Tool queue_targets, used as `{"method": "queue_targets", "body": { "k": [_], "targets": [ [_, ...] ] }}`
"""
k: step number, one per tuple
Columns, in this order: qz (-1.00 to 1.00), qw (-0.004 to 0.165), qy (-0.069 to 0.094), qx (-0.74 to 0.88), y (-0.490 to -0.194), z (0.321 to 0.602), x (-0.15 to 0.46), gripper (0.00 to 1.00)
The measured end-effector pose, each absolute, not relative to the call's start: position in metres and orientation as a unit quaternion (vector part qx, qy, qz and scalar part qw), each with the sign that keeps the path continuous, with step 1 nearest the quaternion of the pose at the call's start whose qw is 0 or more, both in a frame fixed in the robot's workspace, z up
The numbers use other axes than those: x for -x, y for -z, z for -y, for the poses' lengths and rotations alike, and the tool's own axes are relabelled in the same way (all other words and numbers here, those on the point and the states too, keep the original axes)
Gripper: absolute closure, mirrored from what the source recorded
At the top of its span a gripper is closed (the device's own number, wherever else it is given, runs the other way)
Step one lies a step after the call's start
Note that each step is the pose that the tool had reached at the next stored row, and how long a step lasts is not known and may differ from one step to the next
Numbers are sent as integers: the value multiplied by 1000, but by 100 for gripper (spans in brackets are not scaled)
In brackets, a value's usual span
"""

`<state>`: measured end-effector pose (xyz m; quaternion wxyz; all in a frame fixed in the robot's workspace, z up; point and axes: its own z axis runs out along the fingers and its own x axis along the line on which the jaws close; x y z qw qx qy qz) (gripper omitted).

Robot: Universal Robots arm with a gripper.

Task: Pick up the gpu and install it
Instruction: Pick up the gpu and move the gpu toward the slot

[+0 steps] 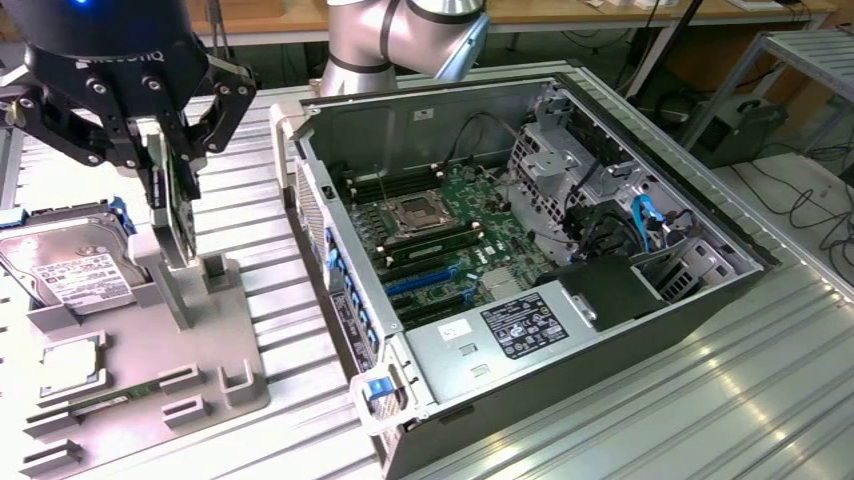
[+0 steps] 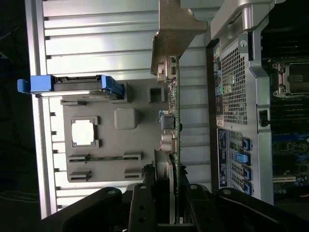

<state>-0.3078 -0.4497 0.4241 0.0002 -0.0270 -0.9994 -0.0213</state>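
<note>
The black gripper [image 1: 167, 150] holds its jaws narrow, pinching the thin green gpu card [image 1: 174, 215] at its upper edge. The card hangs upright just above the grey moulded tray [image 1: 227, 340]; long axis horizontal, silver bracket upright at one end. I think a tilt could knock it on the open black computer case [image 1: 641, 345].

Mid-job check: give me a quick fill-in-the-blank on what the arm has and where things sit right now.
1. The gripper is ___ on the gpu.
2. The gpu is held ___, not lying flat.
3. The hard drive carries a ___ label.
4. The open computer case sits toward the exterior view's ___ of the gripper.
Missing words: shut; upright; white; right.
</note>
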Motion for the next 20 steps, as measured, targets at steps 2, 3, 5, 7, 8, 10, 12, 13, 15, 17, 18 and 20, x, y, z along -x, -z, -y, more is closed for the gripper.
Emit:
{"method": "queue_targets", "body": {
  "k": [2, 3, 5, 7, 8, 10, 12, 13, 15, 17, 18, 20],
  "targets": [
    [999, 0, 21, 27, -427, 450, 308, 72],
    [999, 0, 21, 27, -429, 450, 308, 72],
    [999, 0, 21, 27, -432, 450, 308, 72],
    [999, 0, 21, 27, -435, 450, 308, 72],
    [999, 0, 21, 27, -436, 450, 308, 72],
    [999, 0, 21, 27, -439, 450, 308, 72],
    [999, 0, 21, 27, -442, 450, 308, 72],
    [999, 0, 21, 27, -443, 450, 308, 72],
    [999, 0, 21, 27, -444, 450, 308, 72],
    [999, 0, 21, 27, -444, 450, 308, 72],
    [999, 0, 21, 27, -444, 450, 308, 72],
    [999, 0, 21, 27, -444, 450, 308, 72]
  ]
}}
